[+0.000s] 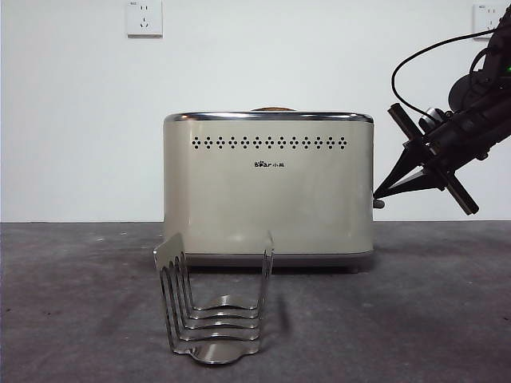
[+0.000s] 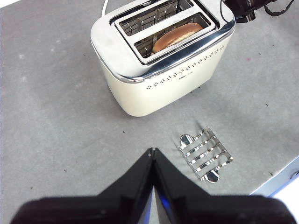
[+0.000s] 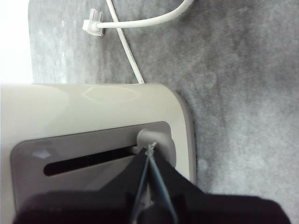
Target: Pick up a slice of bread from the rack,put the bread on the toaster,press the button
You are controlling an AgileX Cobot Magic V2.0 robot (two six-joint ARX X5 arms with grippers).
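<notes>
Here the right tool [image 3: 149,148] has its two black jaws pressed together to a point, holding nothing, and that point sits right at the grey button [image 3: 152,138] on the toaster's [image 3: 88,105] narrow side. The button stands at the near end of a dark slot set in a grey panel. From the front, the same tool [image 1: 377,194] comes in from the upper right, its tip just above the small knob [image 1: 378,204] that juts from the toaster's [image 1: 267,191] right side.

The slice of bread [image 2: 177,37] stands down in one of the two top slots, the one nearer the wall with the holes and logo, with only its rounded brown crust showing; from the front just a sliver of crust [image 1: 271,109] peeks over the chrome rim.

The left tool [image 2: 153,152] hangs well above the surface [image 2: 56,140], jaws closed tight and empty, apart from everything.

The silver rack [image 1: 214,307] stands in front of the toaster on the grey surface [image 1: 72,319], with no bread between its wire dividers. A white cable [image 3: 124,35] trails behind the toaster.
</notes>
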